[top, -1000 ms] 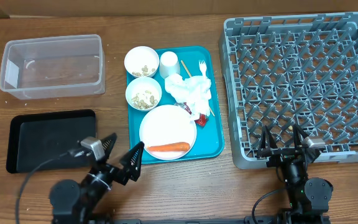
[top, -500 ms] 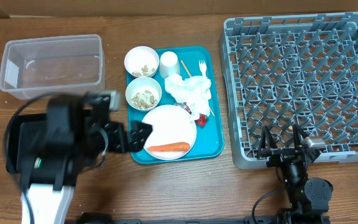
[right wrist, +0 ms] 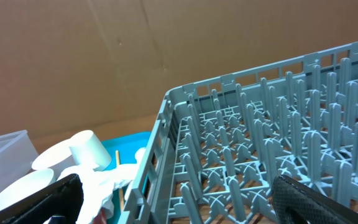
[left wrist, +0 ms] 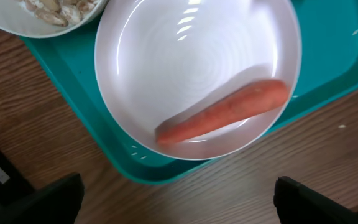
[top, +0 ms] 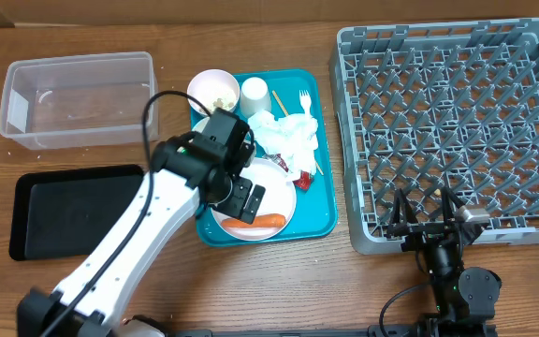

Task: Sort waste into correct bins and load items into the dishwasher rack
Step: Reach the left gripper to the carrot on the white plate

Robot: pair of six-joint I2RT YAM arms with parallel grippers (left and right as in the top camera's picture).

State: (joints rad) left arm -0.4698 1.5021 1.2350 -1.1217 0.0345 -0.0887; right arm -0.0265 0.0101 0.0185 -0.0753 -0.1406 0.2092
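My left gripper [top: 245, 199] hangs open over the large round plate [top: 268, 183], just above the orange carrot [top: 260, 223] lying across the plate's near side. In the left wrist view the carrot [left wrist: 224, 111] lies on the plate [left wrist: 191, 56], and both fingertips [left wrist: 33, 200] stand wide apart with nothing between them. A bowl [top: 210, 89] of pale scraps, the cup [top: 254, 95], fork [top: 305, 100], crumpled napkin [top: 285, 135] and red wrapper [top: 302, 176] rest on the teal tray [top: 318, 220]. My arm hides the second bowl. My right gripper [top: 426, 221] sits open at the near edge of the dishwasher rack [top: 457, 122].
The clear tub [top: 78, 99] stands at the back left, with the black tray [top: 68, 212] in front of it. The right wrist view shows the rack's [right wrist: 260, 143] upright pegs close ahead, with the cup [right wrist: 92, 149] and napkin [right wrist: 107, 180] to its left.
My left arm has swung from the table's front edge up and to the right, over the teal tray and above the plate. The right arm has not moved.
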